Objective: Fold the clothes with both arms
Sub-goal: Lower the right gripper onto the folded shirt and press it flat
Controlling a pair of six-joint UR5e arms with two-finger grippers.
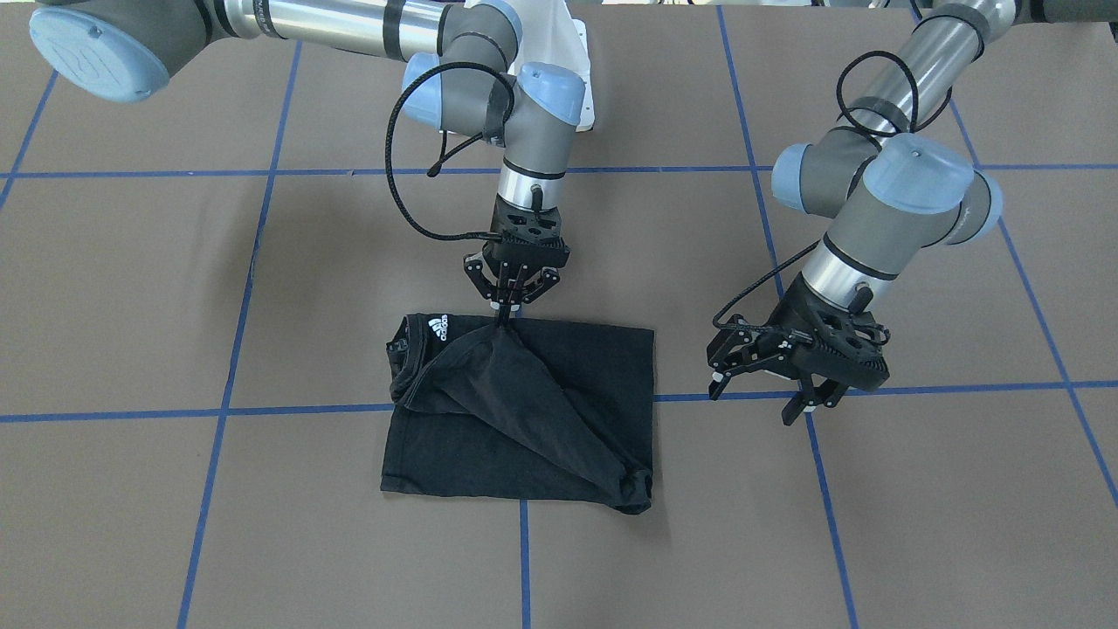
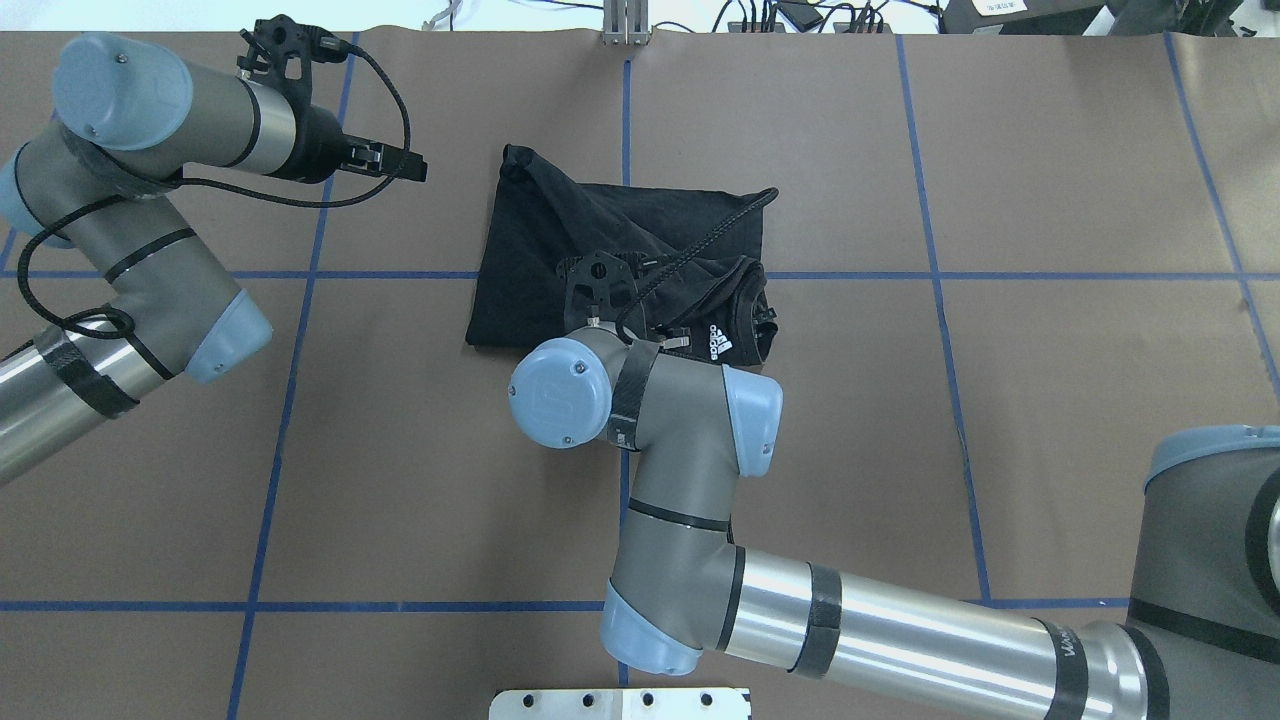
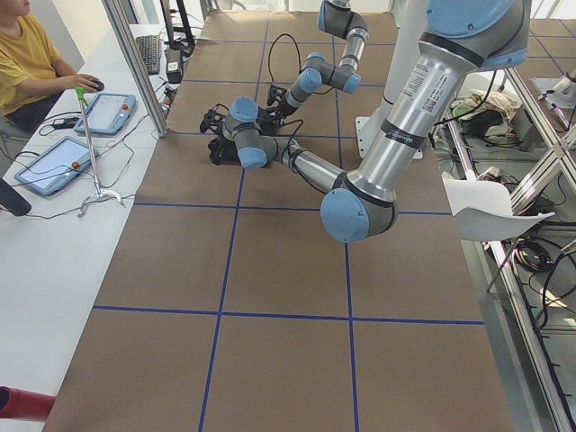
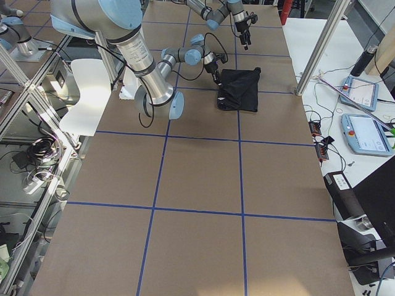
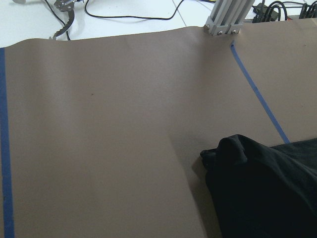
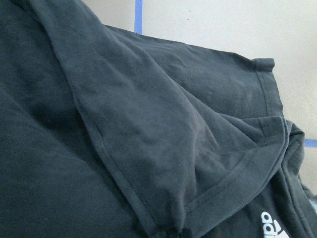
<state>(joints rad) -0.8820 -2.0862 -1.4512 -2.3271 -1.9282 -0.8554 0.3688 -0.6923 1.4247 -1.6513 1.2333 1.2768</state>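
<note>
The black T-shirt lies folded into a rough rectangle on the brown table, its white logo by the collar at the edge nearest the robot. My right gripper points down at a slant at that edge, shut on a pinch of fabric that rises in a ridge across the shirt. In the overhead view the right wrist covers the grip over the T-shirt. My left gripper hovers open beside the shirt with nothing between its fingers; its wrist view shows a corner of the T-shirt.
Blue tape lines grid the brown table. The white pedestal base stands at the robot's edge. A seated person and tablets are at a white side table, with an aluminium post at the far edge.
</note>
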